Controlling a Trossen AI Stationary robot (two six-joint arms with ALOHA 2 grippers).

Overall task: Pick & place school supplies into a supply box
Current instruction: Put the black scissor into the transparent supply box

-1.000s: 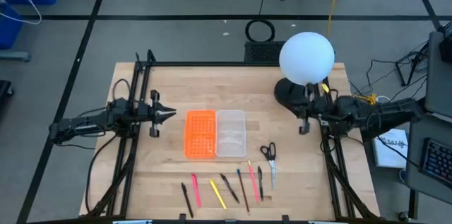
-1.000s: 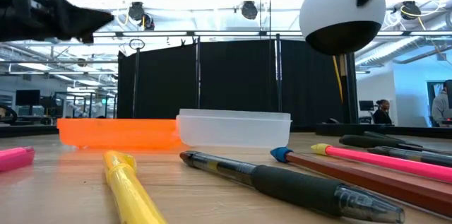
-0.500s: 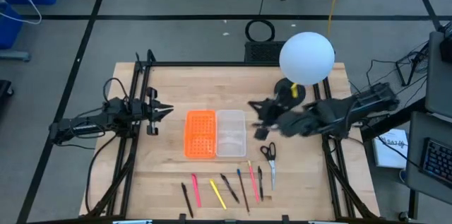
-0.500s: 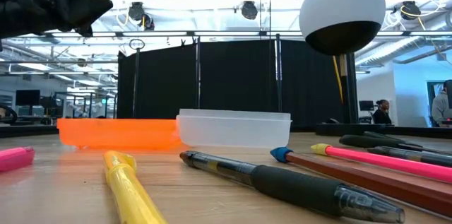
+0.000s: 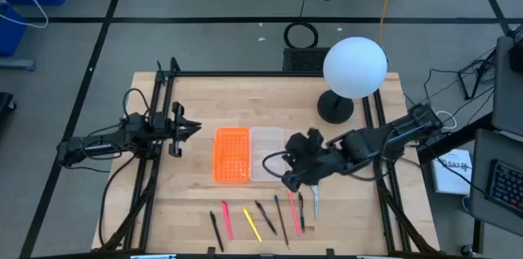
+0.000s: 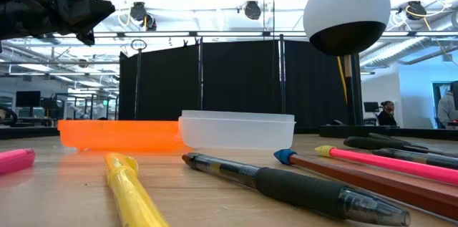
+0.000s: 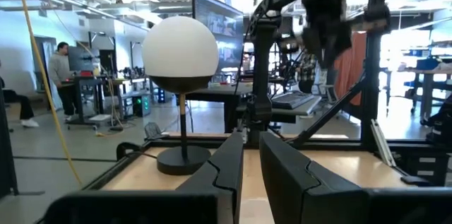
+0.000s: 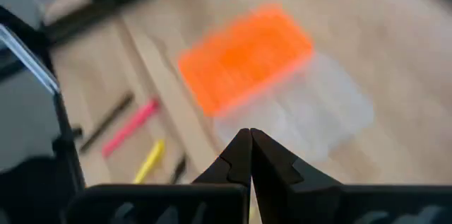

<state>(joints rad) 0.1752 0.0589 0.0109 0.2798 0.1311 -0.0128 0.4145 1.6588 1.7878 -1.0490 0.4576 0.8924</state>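
The right gripper (image 5: 292,179) hangs over the table's middle, just off the clear half of the supply box (image 5: 249,154), fingers (image 8: 240,155) pressed together and holding nothing. The box lies open at the table's centre. The scissors (image 5: 314,192) and 7 pens and pencils (image 5: 260,220) lie along the near edge. The left gripper (image 5: 193,127) waits by the left edge, its fingers nearly together, empty.

The right gripper (image 5: 291,179) hangs over the table's middle, just beside the clear half of the box (image 5: 266,154) and above the scissors (image 5: 313,187). Pens and pencils (image 5: 260,219) lie in a row (black, pink, yellow, blue) along the near edge. The left gripper (image 5: 193,128) waits by the left edge.
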